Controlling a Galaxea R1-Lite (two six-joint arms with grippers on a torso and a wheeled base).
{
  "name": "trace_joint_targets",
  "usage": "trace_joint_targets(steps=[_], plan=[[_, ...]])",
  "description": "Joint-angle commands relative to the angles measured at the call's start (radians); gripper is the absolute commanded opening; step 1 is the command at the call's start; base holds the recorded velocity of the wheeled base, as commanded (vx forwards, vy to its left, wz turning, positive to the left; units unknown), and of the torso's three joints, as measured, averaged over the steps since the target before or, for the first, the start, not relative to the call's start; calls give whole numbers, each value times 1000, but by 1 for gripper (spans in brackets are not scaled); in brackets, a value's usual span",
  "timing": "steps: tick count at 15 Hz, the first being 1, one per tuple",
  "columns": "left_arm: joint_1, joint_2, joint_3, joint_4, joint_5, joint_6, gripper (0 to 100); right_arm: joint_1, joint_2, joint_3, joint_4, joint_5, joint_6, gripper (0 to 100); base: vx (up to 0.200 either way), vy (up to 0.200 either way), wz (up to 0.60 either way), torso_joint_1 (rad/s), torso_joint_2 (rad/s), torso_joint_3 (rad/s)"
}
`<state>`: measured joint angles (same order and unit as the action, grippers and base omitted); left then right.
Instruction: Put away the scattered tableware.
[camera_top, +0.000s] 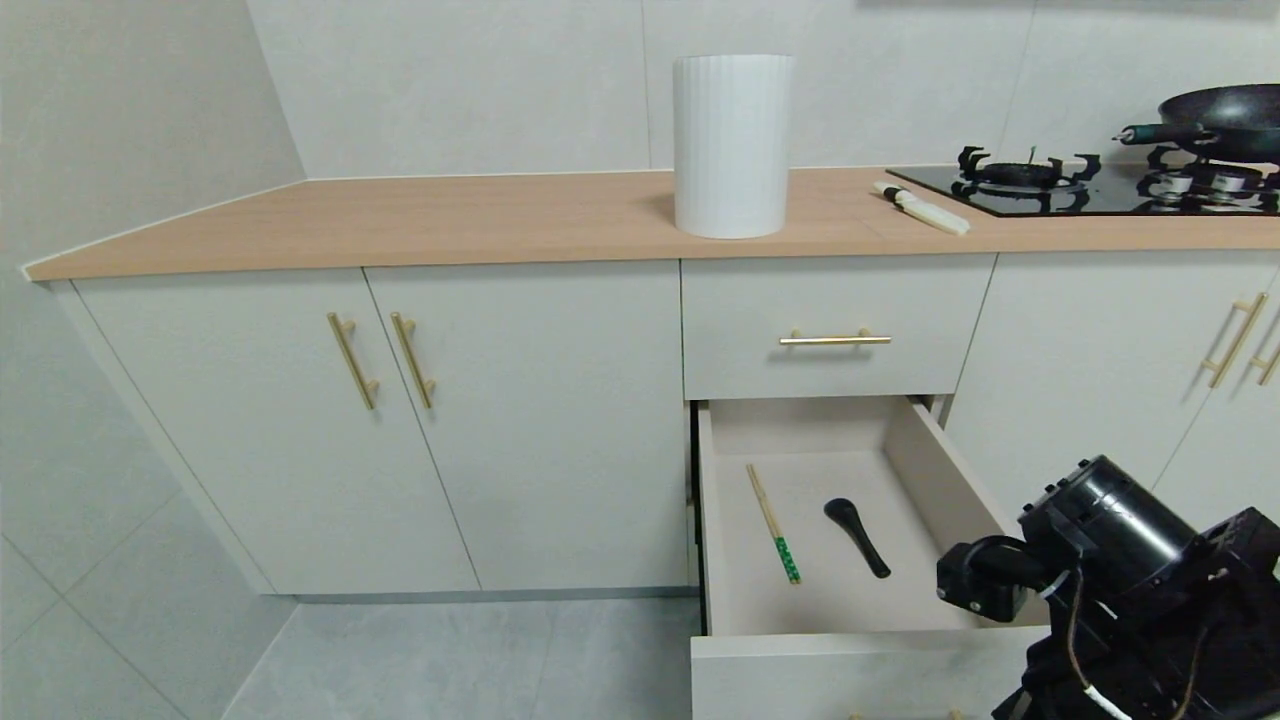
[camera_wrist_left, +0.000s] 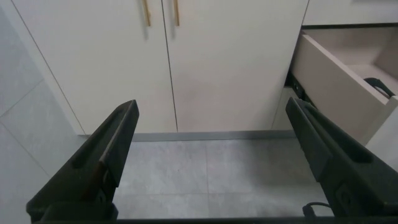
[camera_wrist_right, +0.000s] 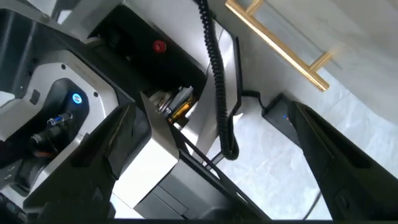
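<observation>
Chopsticks, black spoon in open drawer. Pale utensil waits on counter, far right. Left gripper, right gripper: jaws apart, empty.

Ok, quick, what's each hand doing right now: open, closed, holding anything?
Left hand: open, holding nothing.
Right hand: open, holding nothing.

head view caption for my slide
Open drawer holding chopsticks and a black spoon, with a white canister and a pale utensil on the counter above.
</observation>
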<state>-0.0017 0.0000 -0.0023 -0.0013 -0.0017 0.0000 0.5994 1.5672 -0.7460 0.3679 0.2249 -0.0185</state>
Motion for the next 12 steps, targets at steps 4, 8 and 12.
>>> trace_joint_targets(steps=[4, 8, 12], plan=[[0, 2, 1, 0, 0, -2, 100, -1, 132, -46, -10, -58, 80, 100, 0, 0, 0, 0, 0, 0], [0, 2, -1, 0, 0, 0, 100, -1, 240, -136, -17, -183, 258, 100, 0, 0, 0, 0, 0, 0], [0, 2, -1, 0, 0, 0, 100, -1, 254, -173, -29, -216, 322, 100, 0, 0, 0, 0, 0, 0]])
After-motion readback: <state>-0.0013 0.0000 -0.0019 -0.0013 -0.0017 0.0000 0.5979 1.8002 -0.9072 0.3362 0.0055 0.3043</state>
